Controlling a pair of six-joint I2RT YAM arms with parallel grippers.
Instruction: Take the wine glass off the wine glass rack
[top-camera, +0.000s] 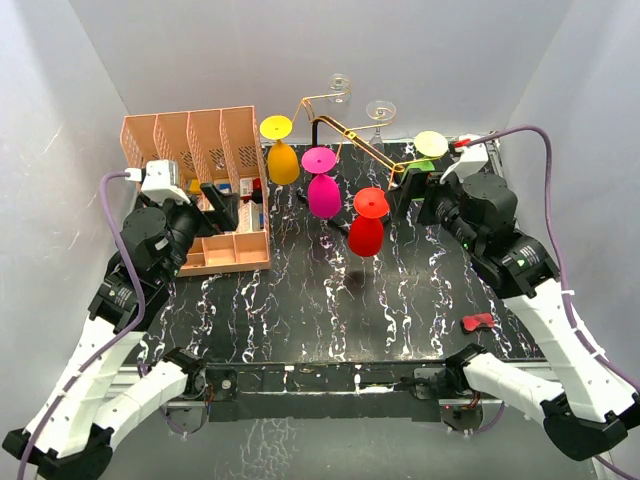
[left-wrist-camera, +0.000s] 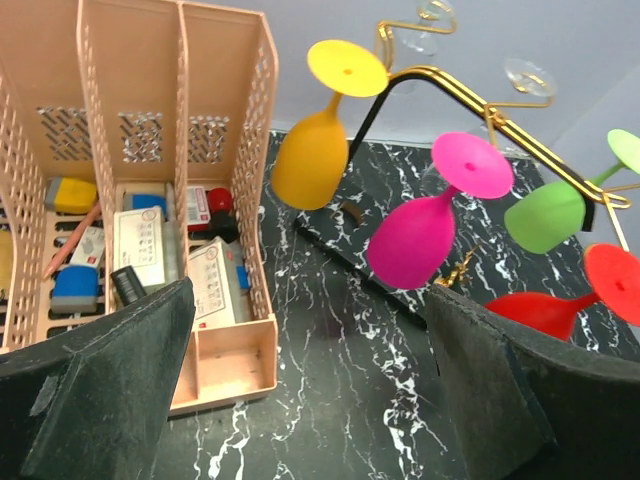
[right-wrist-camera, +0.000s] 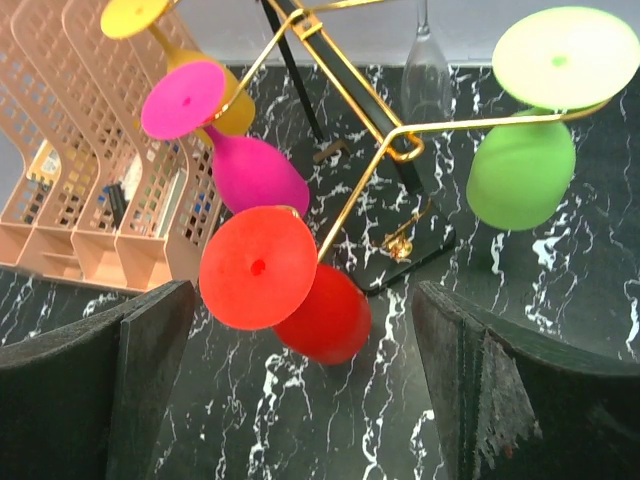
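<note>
Top external view: the wine glass rack (top-camera: 352, 135) stands at the far edge of the black marbled table (top-camera: 300, 310), about midway along it. Its gold wire arms reach toward the right. Four coloured glasses hang upside down from it by their feet. A yellow wine glass (top-camera: 283, 160) is nearest the post, then a magenta wine glass (top-camera: 322, 193). A red wine glass (top-camera: 366, 232) is nearest the table's middle, and a green wine glass (top-camera: 431, 143) hangs at the right end. Two clear wine glasses (top-camera: 380, 110) hang on the far side. A peach file organiser (top-camera: 200, 150) sits in the far left corner, and a small red object (top-camera: 478, 322) lies near the right edge.

Left wrist view: the left gripper (left-wrist-camera: 312, 295) has its jaws spread wide with nothing between them. It hovers above the front part of the organiser, and the yellow and magenta glasses hang ahead.

Right wrist view: the right gripper (right-wrist-camera: 305, 290) is spread wide too, gripping nothing. The red glass hangs beyond the gap, clear of both fingers.
</note>
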